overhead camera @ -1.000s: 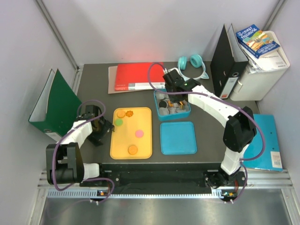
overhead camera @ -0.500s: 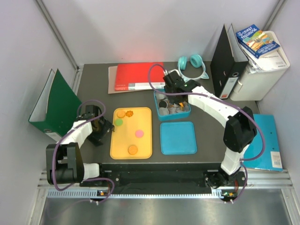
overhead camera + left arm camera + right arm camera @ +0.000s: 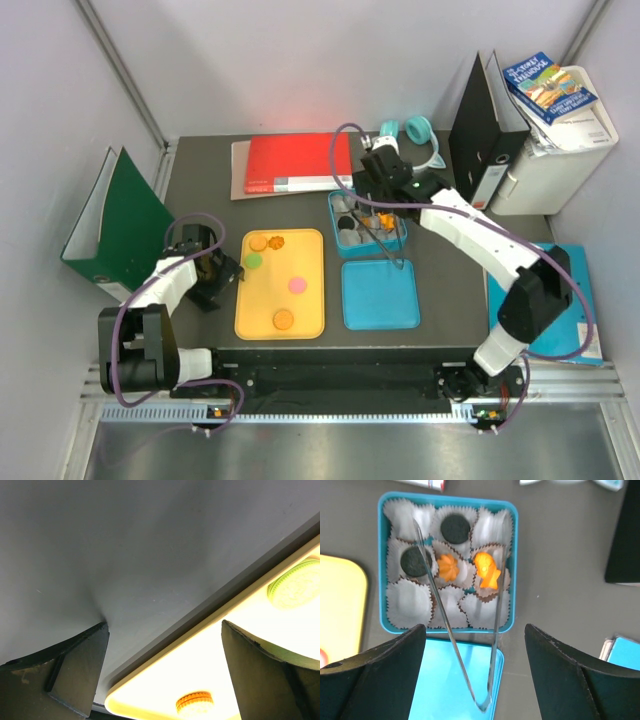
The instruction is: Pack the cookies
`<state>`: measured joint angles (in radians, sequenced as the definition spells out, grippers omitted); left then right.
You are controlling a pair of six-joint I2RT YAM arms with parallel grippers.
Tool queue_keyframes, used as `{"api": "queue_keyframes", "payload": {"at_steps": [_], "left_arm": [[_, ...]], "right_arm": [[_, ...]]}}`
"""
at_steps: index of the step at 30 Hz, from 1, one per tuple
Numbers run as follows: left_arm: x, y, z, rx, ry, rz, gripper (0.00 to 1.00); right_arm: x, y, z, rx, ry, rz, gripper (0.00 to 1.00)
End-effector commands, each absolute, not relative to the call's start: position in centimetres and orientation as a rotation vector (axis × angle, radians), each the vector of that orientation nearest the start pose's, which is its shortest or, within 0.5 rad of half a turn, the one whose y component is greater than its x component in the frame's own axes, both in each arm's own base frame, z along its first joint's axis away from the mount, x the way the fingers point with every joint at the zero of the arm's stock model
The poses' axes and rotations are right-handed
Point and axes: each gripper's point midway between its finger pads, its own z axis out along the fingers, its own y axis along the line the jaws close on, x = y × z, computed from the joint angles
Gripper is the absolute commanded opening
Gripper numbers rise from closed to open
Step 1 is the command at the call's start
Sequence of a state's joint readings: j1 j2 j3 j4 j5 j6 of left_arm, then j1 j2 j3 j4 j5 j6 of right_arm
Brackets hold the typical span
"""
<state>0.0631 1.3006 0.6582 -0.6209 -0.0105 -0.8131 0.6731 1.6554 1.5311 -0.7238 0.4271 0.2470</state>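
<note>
The left gripper (image 3: pixel 164 626) has its two dark fingers (image 3: pixel 75 670) spread wide, one at each lower corner, with nothing between them. Beyond the fingertips stretches a matte dark grey table top (image 3: pixel 125 545). A bright yellow plastic tray (image 3: pixel 210 660) with a raised rim runs slantwise under the claw, its rounded corner just beside the inner edge of the left-hand finger. On the tray, a small round orange ridged cookie (image 3: pixel 195 703) lies low between the fingers, nearer the right-hand one. A pale green scallop-edged cookie (image 3: pixel 295 584) lies above the right-hand finger, near the rim.
</note>
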Motion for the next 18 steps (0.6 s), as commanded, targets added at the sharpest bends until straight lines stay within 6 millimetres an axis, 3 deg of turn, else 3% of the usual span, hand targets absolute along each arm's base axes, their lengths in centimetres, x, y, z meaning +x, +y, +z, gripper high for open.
{"api": "queue_keyframes", "payload": {"at_steps": [1,4,8,10,15,18], "left_arm": [[23.8,-1.7,2.1,-1.216,2.561,-0.188,0.98],[23.9,-1.7,2.2,-1.217,2.560,-0.190,0.98],[23.7,-1.8,2.0,-1.216,2.563,-0.191,0.98],[23.7,-1.9,1.9,-1.217,2.564,-0.200,0.98],[23.7,-2.1,1.9,-1.212,2.579,-0.212,0.98],[23.7,-2.0,2.0,-1.206,2.575,-0.207,0.98]], "right_arm": [[36.2,20.8,26.0,-0.224,2.153,0.009,0.79],[35.2,20.6,24.4,-0.297,2.220,-0.015,0.81],[33.9,19.1,19.0,-0.358,2.322,-0.166,0.84],[33.3,19.2,16.8,-0.374,2.349,-0.145,0.85],[33.1,20.2,14.1,-0.393,2.386,-0.110,0.85],[33.5,20.6,13.7,-0.405,2.383,-0.102,0.88]]}}
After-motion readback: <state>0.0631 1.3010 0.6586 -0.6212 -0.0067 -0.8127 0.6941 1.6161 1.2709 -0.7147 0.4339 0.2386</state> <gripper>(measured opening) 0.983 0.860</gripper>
